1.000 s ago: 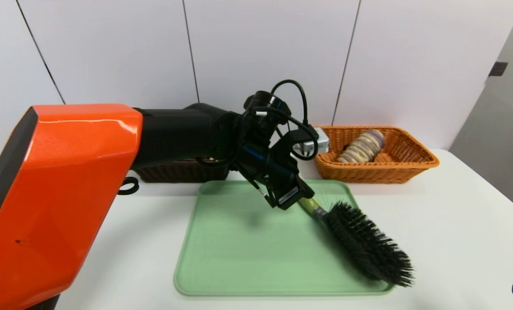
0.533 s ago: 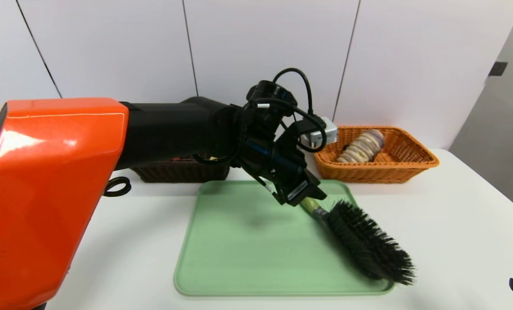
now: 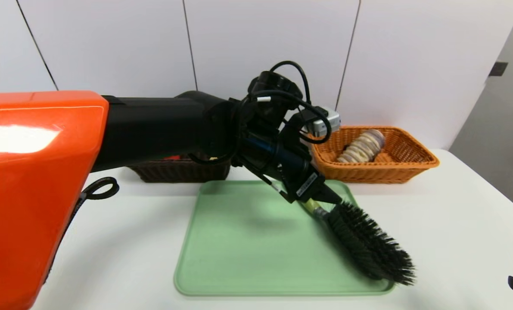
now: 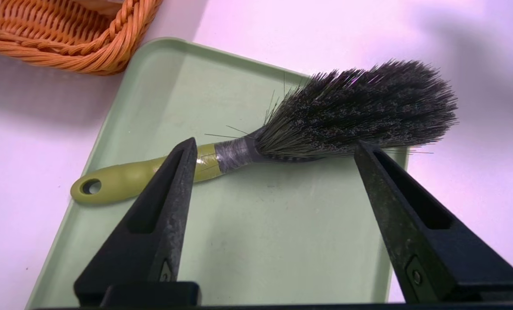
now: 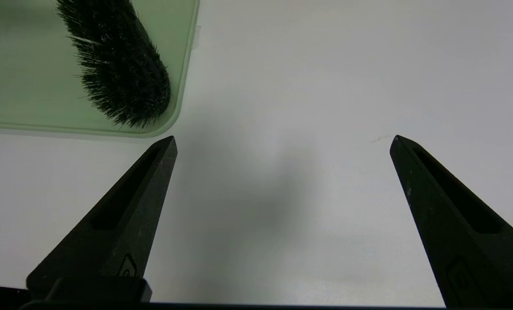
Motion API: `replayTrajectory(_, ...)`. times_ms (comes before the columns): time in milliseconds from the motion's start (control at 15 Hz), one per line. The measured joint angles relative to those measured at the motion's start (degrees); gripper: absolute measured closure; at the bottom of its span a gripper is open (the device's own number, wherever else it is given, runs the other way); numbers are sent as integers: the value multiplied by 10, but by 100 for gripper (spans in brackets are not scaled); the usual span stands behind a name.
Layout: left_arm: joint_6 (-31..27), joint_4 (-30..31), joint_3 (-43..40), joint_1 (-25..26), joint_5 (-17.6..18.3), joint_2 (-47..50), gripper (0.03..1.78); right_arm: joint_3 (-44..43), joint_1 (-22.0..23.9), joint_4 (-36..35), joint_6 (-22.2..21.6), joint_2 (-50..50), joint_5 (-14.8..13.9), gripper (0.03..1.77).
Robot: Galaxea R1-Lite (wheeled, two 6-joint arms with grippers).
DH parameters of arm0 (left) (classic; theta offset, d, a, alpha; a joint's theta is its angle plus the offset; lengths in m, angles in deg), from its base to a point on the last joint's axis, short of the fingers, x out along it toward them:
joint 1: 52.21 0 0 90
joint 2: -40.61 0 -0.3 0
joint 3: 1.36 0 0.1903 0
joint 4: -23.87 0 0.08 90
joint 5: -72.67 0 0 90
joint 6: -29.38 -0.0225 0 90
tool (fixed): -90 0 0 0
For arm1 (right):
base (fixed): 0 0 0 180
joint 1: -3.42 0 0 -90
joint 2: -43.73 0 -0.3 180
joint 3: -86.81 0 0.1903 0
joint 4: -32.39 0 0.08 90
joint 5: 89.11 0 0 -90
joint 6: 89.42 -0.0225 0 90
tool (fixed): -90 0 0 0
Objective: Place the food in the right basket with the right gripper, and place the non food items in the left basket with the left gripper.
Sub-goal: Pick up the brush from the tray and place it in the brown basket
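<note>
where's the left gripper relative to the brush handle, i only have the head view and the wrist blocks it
Observer: In the left wrist view the left gripper is open, holding nothing; the brush lies free on the green tray.
Operator: where does the handle end
Observer: Its holed end sits at the tray's rim, on the side toward the orange basket.
Operator: and the right gripper
Observer: The right gripper is open over bare table, beside the tray corner where the bristle tips lie.
</note>
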Motion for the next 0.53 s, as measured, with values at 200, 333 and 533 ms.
replayTrajectory(200,14,17,-4,-26,-91,3,37,-5,0,1,0,3,-3,9)
replayTrajectory(333,22,44,-8,-28,-100,-3,31,-6,0,1,0,9,-4,9)
replayTrajectory(533,43,108,-16,-30,-181,-14,25,-6,0,2,0,17,-4,9)
